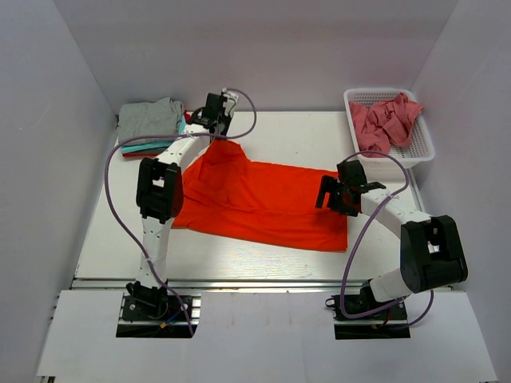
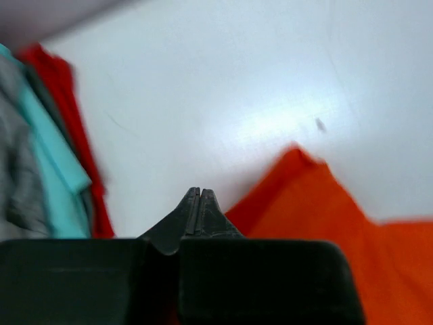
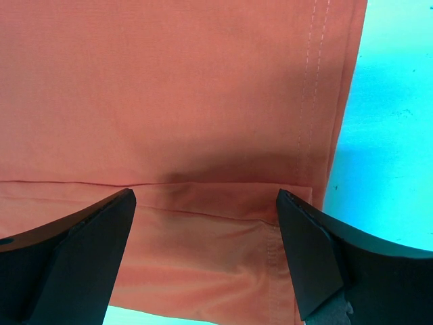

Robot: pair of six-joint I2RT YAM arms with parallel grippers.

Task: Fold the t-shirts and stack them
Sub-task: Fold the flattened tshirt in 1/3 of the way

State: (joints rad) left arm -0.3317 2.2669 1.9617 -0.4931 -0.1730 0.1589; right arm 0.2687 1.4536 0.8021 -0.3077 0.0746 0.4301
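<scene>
Cloth between the tips of the left gripper cannot be made out. Its wrist view shows the jaws pressed together over bare table, with the orange shirt blurred just right of them, so I cannot tell whether a corner is pinched. From above, the gripper's body hides that far left corner, which tapers to a point beneath it. The shirt lies spread across the table's middle, its left part under the left arm.

The left wrist view shows the stack edge-on, grey over teal over red. From above, mostly its grey top shows, at the far left.

The right gripper hangs over the shirt's right end, jaws wide apart and nothing between them. Its view shows a fold and a stitched hem there.

A white basket at the far right holds crumpled pink shirts.
</scene>
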